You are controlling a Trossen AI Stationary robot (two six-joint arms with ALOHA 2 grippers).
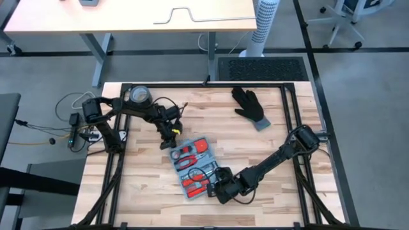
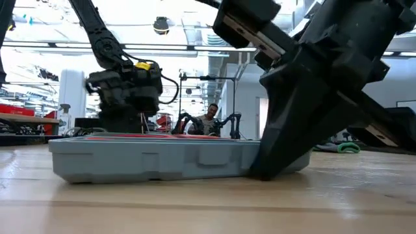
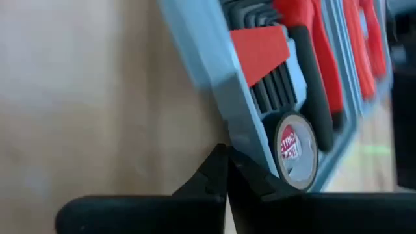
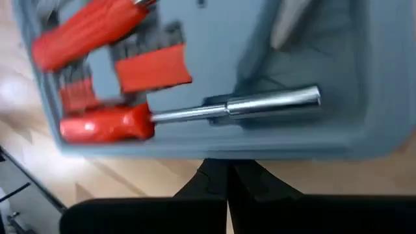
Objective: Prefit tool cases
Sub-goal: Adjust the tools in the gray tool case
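table (image 1: 268,160): pale wood planks, visible grain, black frame rails round the edges.
tape roll (image 1: 137,96): round, dark rim with a lighter centre, at the far left corner by the left arm's base.
left gripper (image 1: 167,135): dark fingers pressed together to a point, nothing between them; tip touches or sits just beside the far left end of the tool case, the wrist view shows it at the case's outer wall.
tool case (image 1: 192,166): flat rectangular blue-grey plastic tray, rounded corners, lying open and tilted diagonally near the table's middle, between the two grippers; smooth moulded grey recesses inside.
tools in case (image 4: 107,123): red-handled pieces, a shiny metal driver shaft, a red holder of dark keys, a small round tape with a red label in the corner near the left gripper.
right gripper (image 1: 218,189): dark, blocky, fingers closed together on nothing; tip against the near right end of the case; low view shows it leaning onto that end wall.
glove (image 1: 250,107): black knit, grey cuff, limp, far right part of the table, well apart from the case.
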